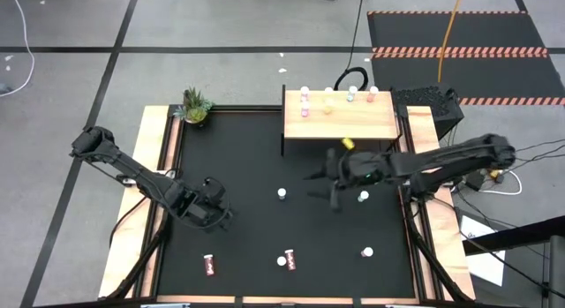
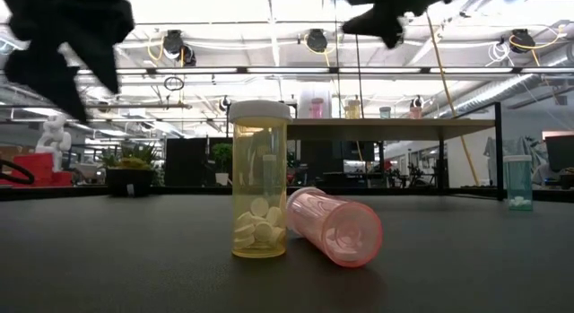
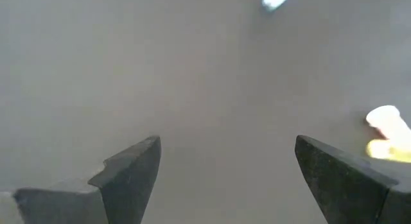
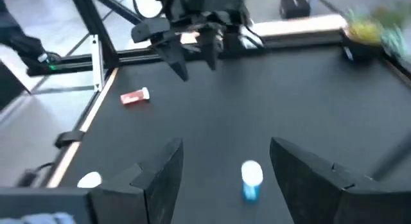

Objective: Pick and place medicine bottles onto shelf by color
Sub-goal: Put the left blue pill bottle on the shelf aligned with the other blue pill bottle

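Black tabletop (image 1: 256, 184) framed in wood carries the pale shelf (image 1: 340, 127) at its far edge, with a plant (image 1: 195, 106) at the far left corner. Four bottles stand along the shelf's back: pink (image 1: 305, 106), yellow (image 1: 327, 103), teal (image 1: 350, 95) and another pink (image 1: 372, 96). The right gripper (image 1: 325, 183) hangs over the table's middle, just in front of the shelf, fingers spread and holding nothing. In its wrist view a blue bottle (image 4: 251, 179) stands upright on the table between the two fingers, apart from both. A small yellow thing (image 1: 348, 143) is part of that gripper. The left gripper (image 1: 219, 213) waits over the left part of the table, fingers wide and empty; its wrist view shows bare table between them and a yellow bottle (image 3: 387, 131) beyond one finger. Other bottles sit scattered on the table: a white-capped one (image 1: 282, 193) mid-table, one near the right edge (image 1: 367, 251), a red one (image 1: 210, 265) lying at the front left, and a pair at front centre, where the low view shows a yellow bottle (image 2: 259, 178) upright and a pink one (image 2: 334, 226) on its side against it.
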`<move>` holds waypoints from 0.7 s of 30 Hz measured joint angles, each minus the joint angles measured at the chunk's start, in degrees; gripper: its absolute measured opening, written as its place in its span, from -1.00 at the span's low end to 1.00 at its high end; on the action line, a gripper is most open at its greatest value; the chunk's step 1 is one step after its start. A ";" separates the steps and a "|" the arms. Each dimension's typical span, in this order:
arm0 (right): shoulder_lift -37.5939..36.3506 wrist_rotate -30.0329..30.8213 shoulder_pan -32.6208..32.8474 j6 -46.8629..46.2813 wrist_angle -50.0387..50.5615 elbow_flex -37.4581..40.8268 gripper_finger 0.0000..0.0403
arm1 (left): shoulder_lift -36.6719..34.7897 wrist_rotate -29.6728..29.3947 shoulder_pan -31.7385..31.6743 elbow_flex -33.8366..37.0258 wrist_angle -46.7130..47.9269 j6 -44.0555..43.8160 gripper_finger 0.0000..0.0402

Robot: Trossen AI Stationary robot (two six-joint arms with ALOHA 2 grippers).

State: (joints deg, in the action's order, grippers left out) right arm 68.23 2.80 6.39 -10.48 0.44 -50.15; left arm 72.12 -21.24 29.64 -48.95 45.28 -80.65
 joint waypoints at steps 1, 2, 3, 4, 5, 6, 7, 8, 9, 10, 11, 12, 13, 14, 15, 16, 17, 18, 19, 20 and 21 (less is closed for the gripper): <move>2.32 0.08 0.38 1.87 -3.12 -0.04 0.13 | 0.00 -1.55 -0.16 0.00 -1.51 2.37 0.78; 4.84 0.18 0.46 3.15 -6.02 -0.04 0.13 | 0.00 -2.65 -0.24 0.00 -3.09 4.55 0.78; 7.50 0.36 0.43 4.57 -9.06 -0.04 0.13 | -0.02 -3.20 -0.47 0.00 -5.01 6.81 0.78; 10.09 0.49 0.16 6.36 -11.44 -0.04 0.13 | -0.02 -3.32 -0.79 0.00 -6.83 8.59 0.78; 12.58 0.95 -0.26 8.06 -13.05 -0.04 0.14 | 0.00 -3.27 -1.10 0.00 -8.47 9.94 0.78; 14.82 1.70 -0.69 8.93 -14.42 -0.02 0.14 | -0.02 -3.08 -1.37 0.00 -10.02 10.66 0.78; 16.97 1.72 -1.35 9.25 -15.85 -0.02 0.14 | -0.02 -2.55 -1.71 0.00 -11.86 10.86 0.78; 18.88 1.71 -1.95 9.29 -17.34 -0.02 0.14 | -0.02 -2.00 -1.99 0.00 -13.51 10.94 0.78; 20.53 1.69 -2.37 9.21 -18.39 -0.02 0.14 | -0.02 -1.58 -2.14 0.00 -14.90 10.93 0.78; 22.12 1.62 -2.59 9.05 -19.12 -0.02 0.14 | -0.02 -1.47 -2.30 0.00 -16.32 10.94 0.78; 23.81 1.05 -2.71 9.16 -20.14 -0.02 0.14 | -0.02 -1.48 -2.31 0.00 -17.67 11.02 0.78; 25.20 -0.02 -2.73 9.47 -20.80 -0.02 0.14 | -0.02 -1.50 -2.27 0.00 -18.68 11.48 0.78; 26.62 -0.94 -2.67 9.73 -21.48 -0.02 0.14 | -0.02 -1.48 -2.25 0.00 -19.54 12.19 0.78; 27.93 -1.85 -2.62 9.90 -22.67 -0.01 0.14 | -0.02 -1.52 -2.25 0.00 -20.26 12.95 0.78; 28.94 -2.80 -2.62 10.11 -23.55 -0.02 0.14 | -0.02 -1.58 -2.25 0.00 -20.95 14.00 0.78; 29.86 -3.12 -2.67 10.31 -23.91 -0.02 0.14 | -0.02 -1.61 -2.25 0.00 -21.80 15.23 0.78; 30.84 -3.16 -2.86 10.83 -24.54 -0.02 0.14 | -0.02 -1.69 -2.25 0.00 -22.95 16.63 0.78; 31.68 -3.16 -2.96 11.51 -24.79 -0.02 0.14 | -0.02 -1.75 -2.20 0.00 -24.28 18.28 0.78; 32.36 -3.16 -3.07 12.20 -24.68 -0.02 0.14 | -0.02 -1.77 -2.06 0.00 -25.50 20.17 0.78; 32.91 -3.12 -3.18 12.88 -24.97 -0.02 0.14 | -0.02 -1.80 -1.81 0.00 -26.76 22.05 0.78; 33.24 -3.10 -3.32 13.37 -25.51 -0.02 0.14 | -0.02 -1.78 -1.65 0.00 -28.13 23.76 0.78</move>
State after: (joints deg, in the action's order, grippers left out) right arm 101.47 -0.30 3.07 2.89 -25.07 -50.17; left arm 72.10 -23.02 28.00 -48.95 17.14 -56.89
